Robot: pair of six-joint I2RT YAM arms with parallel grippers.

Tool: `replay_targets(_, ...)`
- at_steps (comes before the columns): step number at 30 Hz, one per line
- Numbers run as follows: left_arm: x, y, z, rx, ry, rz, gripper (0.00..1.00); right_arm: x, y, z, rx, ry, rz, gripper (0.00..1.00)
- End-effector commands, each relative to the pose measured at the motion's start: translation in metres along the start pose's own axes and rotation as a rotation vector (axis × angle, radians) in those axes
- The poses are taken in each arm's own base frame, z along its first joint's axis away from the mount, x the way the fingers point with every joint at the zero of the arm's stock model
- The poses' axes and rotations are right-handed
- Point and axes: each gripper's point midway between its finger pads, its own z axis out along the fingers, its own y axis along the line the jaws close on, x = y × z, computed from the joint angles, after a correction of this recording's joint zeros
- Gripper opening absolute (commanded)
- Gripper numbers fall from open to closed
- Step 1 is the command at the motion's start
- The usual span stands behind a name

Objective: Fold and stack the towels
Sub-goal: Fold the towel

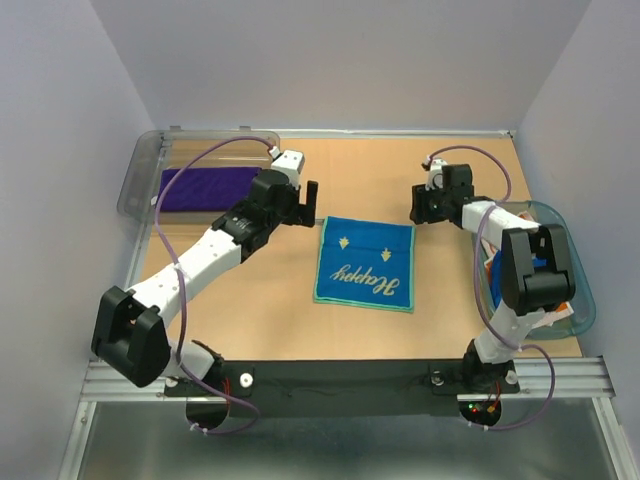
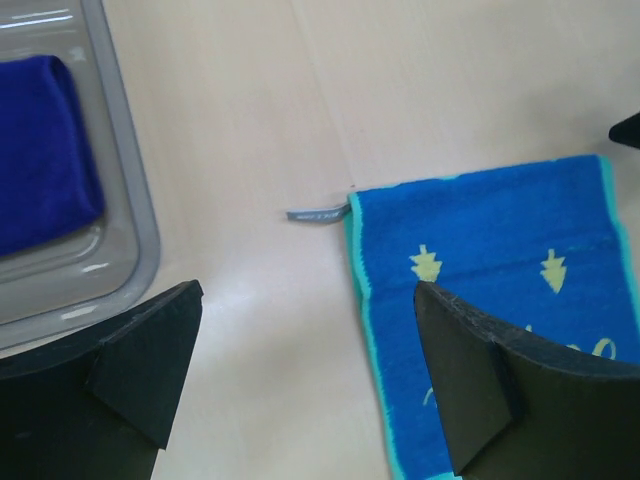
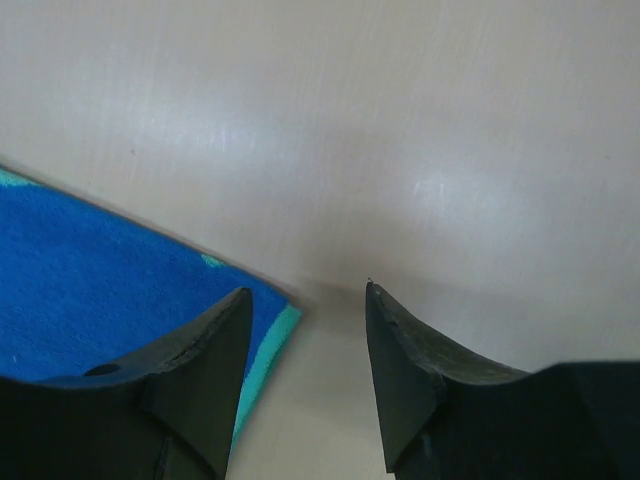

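- Blue towel (image 1: 365, 263): I count one spread flat on the wooden table (image 1: 260, 300), midway between the two arms. It is a soft looped rectangle with a teal border, two small yellow motifs and the yellow word "Happy".
- Purple towel (image 1: 205, 188): I count one, a folded plush strip inside the bin at the far left corner.
- One bin (image 1: 140, 175) of clear grey plastic with rounded corners, and one translucent teal oval basket (image 1: 585, 290) at the right edge.
- Scraps of cloth (image 1: 567, 307) in orange, white and blue show in the basket. The right arm (image 1: 530, 270) covers most of them, so I cannot count them or read their prints.
- Two black grippers. The left gripper (image 1: 312, 205) hovers at the blue towel's far left corner. Its wrist camera shows the fingers (image 2: 150, 370) spread wide with nothing between them.
- A small grey tag (image 2: 318, 214) sticks out of that corner onto bare wood.
- The right gripper (image 1: 418, 205) sits at the towel's far right corner. Its fingers (image 3: 215, 350) stand partly apart over bare table, gripping nothing, and one overlaps the teal edge.
- Both wrist views crop the towel, the right one to a corner. The left one also shows only part of the bin.
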Motion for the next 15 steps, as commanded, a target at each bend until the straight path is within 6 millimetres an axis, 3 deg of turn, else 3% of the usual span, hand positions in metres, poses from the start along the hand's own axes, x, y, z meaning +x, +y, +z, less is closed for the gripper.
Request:
replay_targets(1, 0.007, 0.013, -0.018, -0.011, 0.074, 0.180, 0.96, 0.012, 0.006, 0.002, -0.106, 0.117, -0.100, 0.52)
replay_targets(3, 0.007, 0.012, -0.017, -0.002, 0.084, 0.200, 0.91, 0.006, 0.009, 0.006, -0.138, 0.114, -0.109, 0.48)
replay_targets(5, 0.012, 0.007, -0.013, 0.031, 0.103, 0.209, 0.87, 0.014, 0.009, 0.012, -0.155, 0.148, -0.116, 0.46)
replay_targets(15, 0.015, -0.001, 0.000, 0.076, 0.113, 0.253, 0.87, 0.036, 0.005, 0.026, -0.165, 0.238, -0.122, 0.41)
